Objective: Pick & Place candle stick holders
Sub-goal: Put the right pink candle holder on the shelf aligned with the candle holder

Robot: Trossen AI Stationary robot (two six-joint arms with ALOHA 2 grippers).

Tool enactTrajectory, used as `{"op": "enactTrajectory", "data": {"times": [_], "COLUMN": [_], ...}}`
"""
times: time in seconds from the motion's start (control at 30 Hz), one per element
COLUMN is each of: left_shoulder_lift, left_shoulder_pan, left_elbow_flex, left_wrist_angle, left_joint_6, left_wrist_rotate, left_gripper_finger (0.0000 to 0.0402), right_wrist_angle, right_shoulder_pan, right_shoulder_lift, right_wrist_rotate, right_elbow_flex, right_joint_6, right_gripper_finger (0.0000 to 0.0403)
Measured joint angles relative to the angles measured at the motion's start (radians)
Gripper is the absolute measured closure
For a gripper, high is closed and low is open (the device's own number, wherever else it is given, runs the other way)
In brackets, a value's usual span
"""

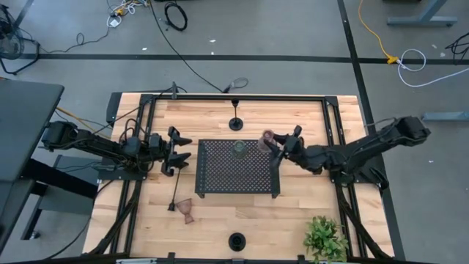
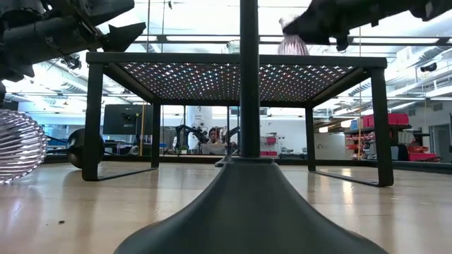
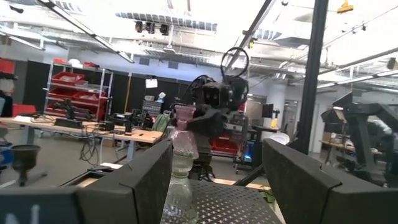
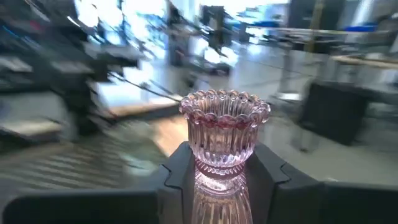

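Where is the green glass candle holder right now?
In the high view the green glass candle holder stands on the black tray, near its far edge in the middle, with the pink holder in the right tool just to its right.

Black perforated tray (image 1: 238,177) mid-table; leafy green plant (image 1: 325,238) at near right corner.

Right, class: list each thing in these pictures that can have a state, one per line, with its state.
Right gripper: shut on the pink glass holder, upright, at the tray's right edge.
Left gripper: open, empty, left of the tray.
Green glass holder: upright on the tray.
Second pink glass holder: lying on the table.
Black holder beside it: lying down.
Black holder behind the tray: upright.
Black holder at the near edge: upright.
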Motion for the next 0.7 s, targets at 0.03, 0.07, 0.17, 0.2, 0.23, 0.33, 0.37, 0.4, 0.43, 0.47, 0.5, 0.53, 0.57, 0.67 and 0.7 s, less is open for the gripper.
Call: {"op": "enactTrajectory", "data": {"times": [0.03, 0.07, 0.17, 0.2, 0.23, 0.33, 0.37, 0.4, 0.43, 0.47, 0.5, 0.53, 0.57, 0.67, 0.7], "left_shoulder_lift": [0.000, 0.000, 0.000, 0.000, 0.000, 0.000, 0.000, 0.000, 0.000, 0.000, 0.000, 0.000, 0.000, 0.000, 0.000], "left_shoulder_pan": [0.000, 0.000, 0.000, 0.000, 0.000, 0.000, 0.000, 0.000, 0.000, 0.000, 0.000, 0.000, 0.000, 0.000, 0.000], "left_elbow_flex": [0.000, 0.000, 0.000, 0.000, 0.000, 0.000, 0.000, 0.000, 0.000, 0.000, 0.000, 0.000, 0.000, 0.000, 0.000], "left_wrist_angle": [0.000, 0.000, 0.001, 0.001, 0.000, 0.001, 0.001, 0.002, 0.002, 0.002, 0.002, 0.002, 0.002, 0.002, 0.002], "left_joint_6": [0.000, 0.000, -0.001, 0.000, 0.002, 0.004, 0.004, 0.004, 0.004, 0.004, 0.004, 0.004, 0.004, 0.004, 0.004], "left_wrist_rotate": [0.007, 0.010, 0.012, 0.012, 0.013, 0.013, 0.013, 0.013, 0.013, 0.013, 0.013, 0.013, 0.013, 0.013, 0.013], "left_gripper_finger": [0.0154, 0.0154, 0.0154, 0.0154, 0.0154, 0.0154, 0.0154, 0.0154, 0.0154, 0.0154, 0.0154, 0.0154, 0.0154, 0.0154, 0.0154], "right_wrist_angle": [0.015, 0.014, -0.006, 0.011, 0.021, 0.019, 0.028, 0.036, 0.037, 0.035, 0.029, 0.024, 0.029, 0.036, 0.035], "right_shoulder_pan": [0.000, 0.001, -0.005, -0.007, -0.010, -0.029, -0.039, -0.048, -0.056, -0.062, -0.066, -0.070, -0.073, -0.080, -0.081], "right_shoulder_lift": [0.000, 0.006, 0.019, 0.020, 0.023, 0.041, 0.044, 0.046, 0.051, 0.061, 0.071, 0.077, 0.083, 0.107, 0.118], "right_wrist_rotate": [-0.020, -0.021, -0.010, -0.003, -0.004, -0.035, -0.043, -0.057, -0.067, -0.076, -0.090, -0.093, -0.093, -0.099, -0.097], "right_elbow_flex": [-0.012, -0.024, -0.042, -0.042, -0.041, -0.042, -0.042, -0.042, -0.042, -0.042, -0.042, -0.042, -0.042, -0.042, -0.042], "right_joint_6": [0.016, 0.037, 0.068, 0.077, 0.082, 0.078, 0.078, 0.081, 0.087, 0.094, 0.098, 0.096, 0.097, 0.108, 0.108], "right_gripper_finger": [0.0312, 0.0312, 0.0312, 0.0312, 0.0312, 0.0312, 0.0312, 0.0312, 0.0312, 0.0312, 0.0312, 0.0312, 0.0312, 0.0312, 0.0312]}}
